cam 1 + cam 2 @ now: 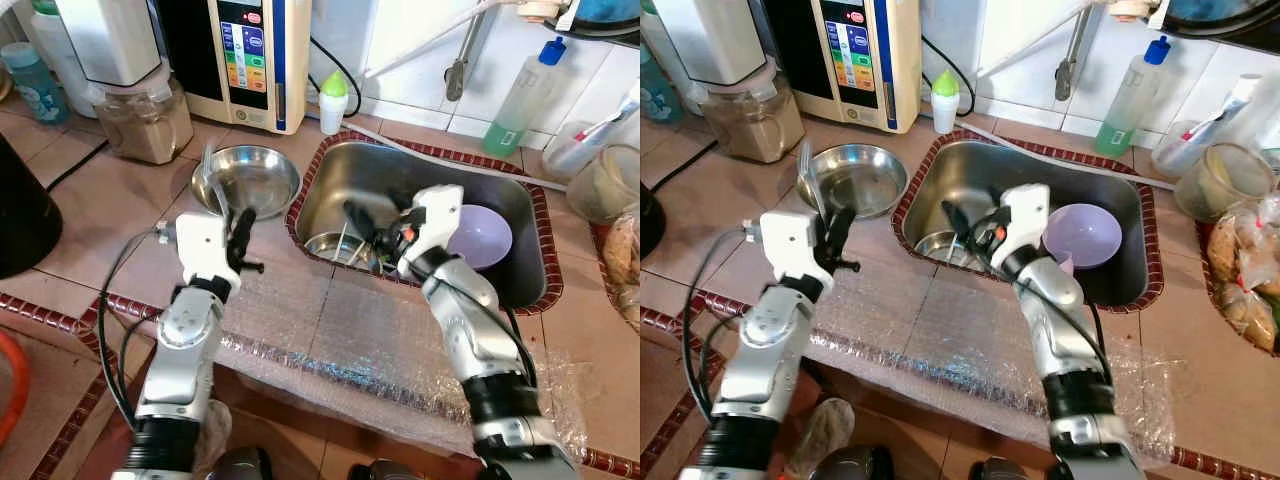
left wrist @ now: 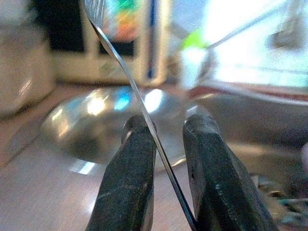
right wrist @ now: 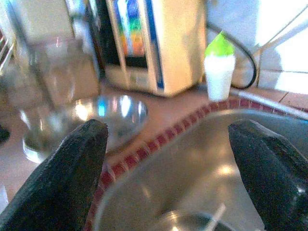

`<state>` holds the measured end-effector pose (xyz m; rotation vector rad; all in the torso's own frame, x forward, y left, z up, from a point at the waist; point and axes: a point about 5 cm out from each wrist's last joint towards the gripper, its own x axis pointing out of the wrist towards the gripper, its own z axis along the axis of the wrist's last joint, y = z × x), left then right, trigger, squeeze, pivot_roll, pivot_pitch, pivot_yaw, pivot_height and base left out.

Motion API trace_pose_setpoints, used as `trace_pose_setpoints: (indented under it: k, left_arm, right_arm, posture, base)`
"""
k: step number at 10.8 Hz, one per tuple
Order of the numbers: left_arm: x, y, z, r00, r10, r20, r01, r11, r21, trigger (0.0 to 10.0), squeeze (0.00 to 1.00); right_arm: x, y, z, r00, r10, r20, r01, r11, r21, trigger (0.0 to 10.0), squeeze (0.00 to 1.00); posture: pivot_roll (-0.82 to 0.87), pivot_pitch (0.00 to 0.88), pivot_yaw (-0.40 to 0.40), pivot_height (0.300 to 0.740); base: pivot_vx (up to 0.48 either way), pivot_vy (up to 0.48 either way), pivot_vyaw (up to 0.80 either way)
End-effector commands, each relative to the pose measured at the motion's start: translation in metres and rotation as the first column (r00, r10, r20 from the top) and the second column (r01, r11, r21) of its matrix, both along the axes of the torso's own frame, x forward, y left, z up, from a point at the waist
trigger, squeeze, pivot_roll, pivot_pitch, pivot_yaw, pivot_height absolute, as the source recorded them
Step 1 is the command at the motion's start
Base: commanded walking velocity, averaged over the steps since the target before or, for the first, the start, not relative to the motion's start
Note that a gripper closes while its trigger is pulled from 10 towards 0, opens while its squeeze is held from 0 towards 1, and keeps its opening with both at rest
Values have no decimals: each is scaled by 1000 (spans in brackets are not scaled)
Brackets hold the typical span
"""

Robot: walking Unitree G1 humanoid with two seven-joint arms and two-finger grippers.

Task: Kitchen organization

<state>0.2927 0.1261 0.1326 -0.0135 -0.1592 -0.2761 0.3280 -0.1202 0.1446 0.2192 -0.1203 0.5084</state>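
Note:
My left gripper (image 1: 240,228) is partly open around a thin metal fork (image 1: 210,175), which stands tines up over the near rim of a round steel bowl (image 1: 250,180) on the tiled counter. In the left wrist view the fork (image 2: 130,82) runs slantwise between the two fingers (image 2: 130,183). My right gripper (image 1: 372,218) hangs wide open over the left part of the steel sink (image 1: 400,165), with nothing between its fingers (image 3: 62,173). Below it in the sink lies a small steel bowl (image 1: 332,245) with several utensils, and a purple bowl (image 1: 488,238) to its right.
Bubble wrap (image 1: 330,330) covers the counter's front edge. Behind stand a blender jar (image 1: 145,120), a water machine (image 1: 250,60), a green-capped white bottle (image 1: 333,100) and a soap bottle (image 1: 520,100). A glass jar (image 1: 605,180) sits at the right, a black vessel (image 1: 20,210) at the left.

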Motion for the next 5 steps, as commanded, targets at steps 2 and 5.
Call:
trace_pose_setpoints:
  k: [2,5]
  left_arm:
    - [-3,-24,20,963,-259,79,258,966,28,0,0]
    - [-2,-31,22,859,-512,12,512,859,19,0,0]
  right_arm:
    - [7,0,24,999,32,28,-37,987,157,10000,0]
    - [4,4,34,977,214,16,-209,937,279,10000,0]
  posture:
    - [-77,19,-16,740]
    - [-77,29,3,740]
  base:
    - [0,0,0]
    - [0,0,0]
